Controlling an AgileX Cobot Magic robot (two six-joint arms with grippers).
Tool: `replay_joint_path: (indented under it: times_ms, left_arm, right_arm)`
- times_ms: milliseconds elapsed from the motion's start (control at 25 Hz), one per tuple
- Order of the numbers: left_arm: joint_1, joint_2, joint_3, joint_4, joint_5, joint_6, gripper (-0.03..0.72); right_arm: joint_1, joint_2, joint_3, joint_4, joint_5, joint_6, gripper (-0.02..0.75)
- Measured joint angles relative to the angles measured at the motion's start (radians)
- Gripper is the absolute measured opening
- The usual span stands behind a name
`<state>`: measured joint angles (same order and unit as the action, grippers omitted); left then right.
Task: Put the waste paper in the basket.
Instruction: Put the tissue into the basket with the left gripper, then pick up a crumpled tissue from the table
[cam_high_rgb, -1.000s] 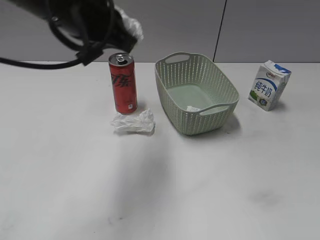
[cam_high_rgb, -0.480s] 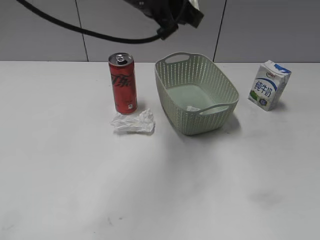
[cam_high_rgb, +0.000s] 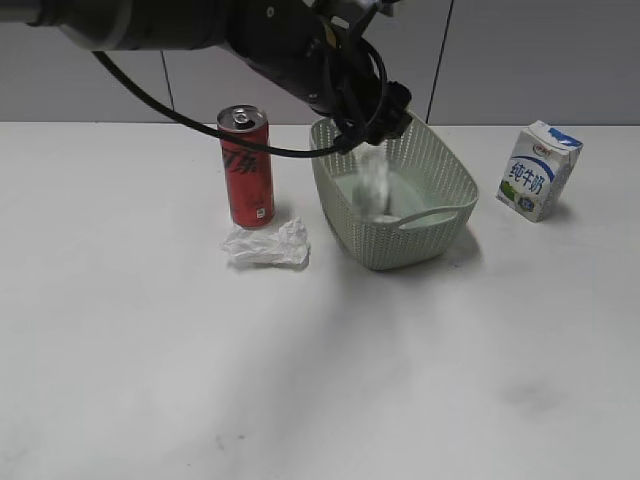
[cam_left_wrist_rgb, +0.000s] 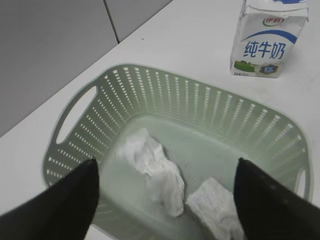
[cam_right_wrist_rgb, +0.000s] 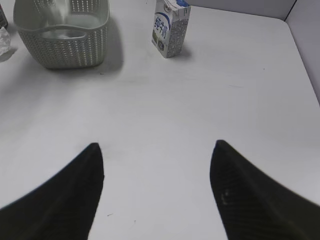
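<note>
Now our left gripper (cam_left_wrist_rgb: 165, 175), swung over from behind the can, gapes wide above the basket (cam_high_rgb: 440, 165) with its wad (cam_left_wrist_rgb: 155, 170) just dropped in (right gripper (cam_right_wrist_rgb: 157, 165) also wide, idle), leaving the wad (cam_high_rgb: 266, 243) on the table.

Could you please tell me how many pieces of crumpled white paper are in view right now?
3: a long wad and a smaller piece in the basket, one wad on the table before the red can.

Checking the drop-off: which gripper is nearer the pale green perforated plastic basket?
Left. The left gripper hangs open right above the pale green basket; the right gripper sits well away.
</note>
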<state>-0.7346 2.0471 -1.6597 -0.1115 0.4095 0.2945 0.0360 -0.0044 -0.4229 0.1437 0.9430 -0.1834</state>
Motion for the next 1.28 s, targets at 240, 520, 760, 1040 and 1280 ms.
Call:
replay_joint_path:
  times_ms: [240, 520, 760, 1040, 1280]
  left_arm:
    - [0.0, -0.028, -0.043, -0.001, 0.131, 0.0, 0.647]
    - [0.025, -0.221, -0.047, 0.037, 0.431, -0.175, 0.637]
    - [0.043, -0.398, 0.248, 0.177, 0.404, -0.447, 0.622]
    - [0.045, -0.404, 0.604, 0.165, 0.018, -0.747, 0.612]
    - [0.079, -0.214, 0.577, 0.169, -0.071, -0.784, 0.606]
  right_arm:
    - [0.0, 0.0, 0.0, 0.0, 0.0, -0.001, 0.507]
    - [0.0, 0.0, 0.0, 0.0, 0.0, 0.0, 0.507]
    - [0.0, 0.0, 0.0, 0.0, 0.0, 0.0, 0.506]
    - [0.0, 0.0, 0.0, 0.0, 0.0, 0.0, 0.506]
    - [0.0, 0.0, 0.0, 0.0, 0.0, 0.0, 0.506]
